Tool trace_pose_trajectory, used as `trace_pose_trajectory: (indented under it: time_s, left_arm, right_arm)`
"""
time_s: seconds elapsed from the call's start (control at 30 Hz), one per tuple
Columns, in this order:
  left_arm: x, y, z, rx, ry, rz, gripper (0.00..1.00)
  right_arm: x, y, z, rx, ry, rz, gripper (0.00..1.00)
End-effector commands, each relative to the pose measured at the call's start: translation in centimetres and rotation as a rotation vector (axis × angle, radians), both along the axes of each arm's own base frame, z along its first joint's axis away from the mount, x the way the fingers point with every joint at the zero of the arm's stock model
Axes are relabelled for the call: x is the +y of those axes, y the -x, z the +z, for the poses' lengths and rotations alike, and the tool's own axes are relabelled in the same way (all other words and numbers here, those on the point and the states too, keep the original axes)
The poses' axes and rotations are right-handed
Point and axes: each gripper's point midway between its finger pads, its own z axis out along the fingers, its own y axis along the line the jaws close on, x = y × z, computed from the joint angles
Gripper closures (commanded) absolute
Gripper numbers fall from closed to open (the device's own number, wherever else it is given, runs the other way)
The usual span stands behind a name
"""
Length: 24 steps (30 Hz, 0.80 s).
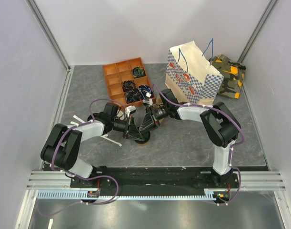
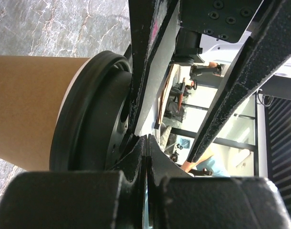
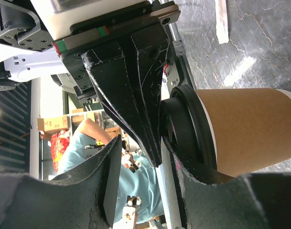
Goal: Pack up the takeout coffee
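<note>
The takeout coffee (image 1: 143, 139) is a brown paper cup (image 2: 31, 105) with a black lid (image 2: 88, 119), standing on the grey table mid-front, mostly hidden under both grippers. My left gripper (image 2: 146, 138) is shut with nothing between its jaws, its tips resting against the lid's top. My right gripper (image 3: 141, 140) is open. The left gripper's closed fingers (image 3: 135, 86) sit between the right gripper's jaws, and one of its own fingers lies against the lid (image 3: 188, 129). In the top view the left gripper (image 1: 135, 130) and the right gripper (image 1: 148, 125) meet above the cup.
An orange divided tray (image 1: 117, 75) with cables stands at the back. A checked paper bag (image 1: 193, 78) stands open at the back right, with a camouflage pouch (image 1: 229, 74) to its right. White strips (image 1: 112, 140) lie on the table near the left arm.
</note>
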Motion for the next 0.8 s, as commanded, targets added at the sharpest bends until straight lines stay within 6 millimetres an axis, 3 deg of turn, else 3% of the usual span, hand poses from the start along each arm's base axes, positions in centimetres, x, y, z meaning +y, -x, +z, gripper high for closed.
trace_pose_trajectory:
  time_s: [0.0, 0.1, 0.2, 0.37, 0.5, 0.6, 0.77]
  left_arm:
    - [1.5, -0.5, -5.8, -0.019, -0.214, 0.079, 0.98]
    - [1.3, -0.7, -5.0, -0.036, -0.189, 0.07, 0.98]
    - [0.6, -1.2, -3.0, -0.065, -0.126, 0.049, 0.98]
    - [-0.2, -2.3, 2.7, -0.218, -0.016, 0.038, 0.98]
    - [-0.2, -2.1, 5.8, -0.293, 0.03, 0.036, 0.95]
    - [0.1, -1.4, 7.6, -0.363, 0.049, 0.029, 0.87]
    - [1.2, 0.1, 9.6, -0.508, 0.033, -0.002, 0.52]
  right_arm:
    - [-1.4, -0.1, -7.5, 0.036, 0.221, -0.083, 0.52]
    - [-1.4, -0.2, -7.0, 0.028, 0.218, -0.073, 0.52]
    - [-0.9, -0.3, -5.1, -0.008, 0.178, -0.062, 0.52]
    - [0.5, -1.2, -0.1, -0.128, 0.078, -0.044, 0.5]
    - [1.0, -1.8, 3.5, -0.207, 0.017, -0.041, 0.48]
    - [1.2, -2.1, 6.1, -0.269, -0.025, -0.035, 0.46]
    - [0.9, -1.9, 9.1, -0.318, -0.056, -0.034, 0.4]
